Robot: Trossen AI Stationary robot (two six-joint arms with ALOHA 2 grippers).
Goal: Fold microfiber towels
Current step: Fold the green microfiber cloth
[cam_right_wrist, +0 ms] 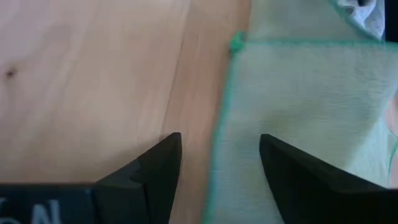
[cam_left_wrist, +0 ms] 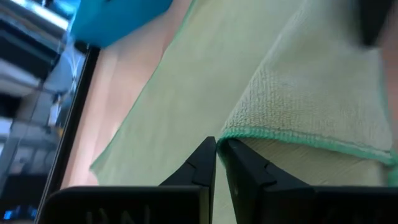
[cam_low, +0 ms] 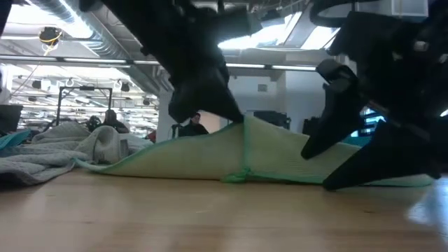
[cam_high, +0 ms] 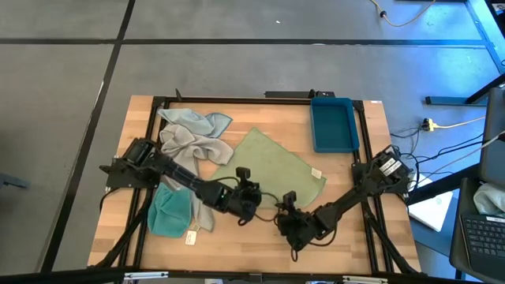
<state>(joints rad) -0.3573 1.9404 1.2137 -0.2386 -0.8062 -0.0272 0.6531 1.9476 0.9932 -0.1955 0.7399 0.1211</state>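
A pale green towel (cam_high: 272, 164) lies spread on the middle of the table, with a white tag at its right corner. My left gripper (cam_high: 249, 195) is at the towel's near-left edge, shut on it. My right gripper (cam_right_wrist: 221, 140) is open low over the towel's near edge (cam_right_wrist: 219, 118), one finger over bare wood and one over cloth; I cannot tell whether it touches. A corner of the hem (cam_right_wrist: 236, 42) shows just beyond it. Grey and pale blue towels (cam_high: 193, 134) lie heaped at the back left. A teal towel (cam_high: 168, 213) lies crumpled at the near left. My left gripper pinches the pale green towel's green-hemmed edge (cam_left_wrist: 239, 135) between its two fingertips, slanting down from the table's left. That stretch of edge is raised into a small peak (cam_low: 243, 126). The rest of the towel lies flat on the table.
A rigid blue tray (cam_high: 333, 124) stands at the back right of the table. Bare wood lies along the near edge in front of both grippers. A black frame borders the table.
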